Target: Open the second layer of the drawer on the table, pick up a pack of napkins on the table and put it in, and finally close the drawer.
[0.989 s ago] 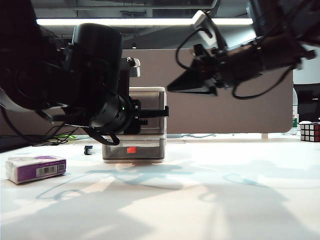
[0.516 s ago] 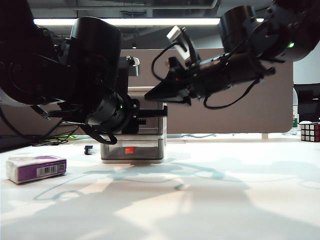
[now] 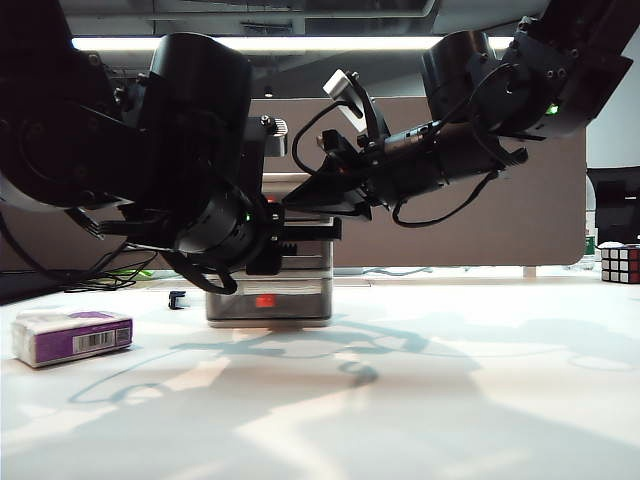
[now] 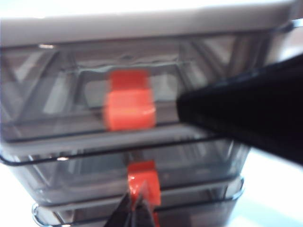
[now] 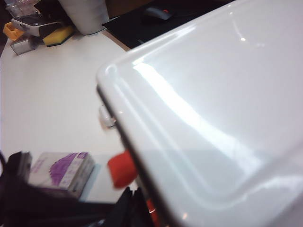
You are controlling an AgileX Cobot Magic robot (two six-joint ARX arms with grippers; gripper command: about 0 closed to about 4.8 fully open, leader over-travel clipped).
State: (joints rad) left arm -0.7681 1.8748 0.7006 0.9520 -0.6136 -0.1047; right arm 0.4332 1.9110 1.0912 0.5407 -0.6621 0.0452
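Observation:
The drawer [image 3: 300, 296] stands at the table's [image 3: 420, 400] back left, its front towards the exterior camera. My left gripper [image 4: 136, 208] is shut on the red-orange tab [image 4: 141, 175] of the second layer [image 4: 71, 170], which sticks out slightly. In the exterior view the left gripper [image 3: 268, 238] covers that layer. My right gripper [image 3: 292, 202] is shut, with its tip at the front top edge of the drawer [image 5: 213, 118]. In the right wrist view the right gripper [image 5: 135, 201] sits beside a red tab [image 5: 124, 170]. The pack of napkins [image 3: 70, 337] lies at the table's left; it also shows as the purple-and-white pack of napkins [image 5: 61, 172].
A Rubik's cube [image 3: 620, 263] sits at the far right edge. A small dark item [image 3: 178, 298] lies left of the unit. A small white rounded object [image 5: 106, 116] lies beside the unit. Yellow clutter [image 5: 38, 33] sits at the far side.
My right arm has swung to the left and slightly down, bringing its shut gripper to the top front of the drawer unit. The left gripper has stayed at the middle drawer.

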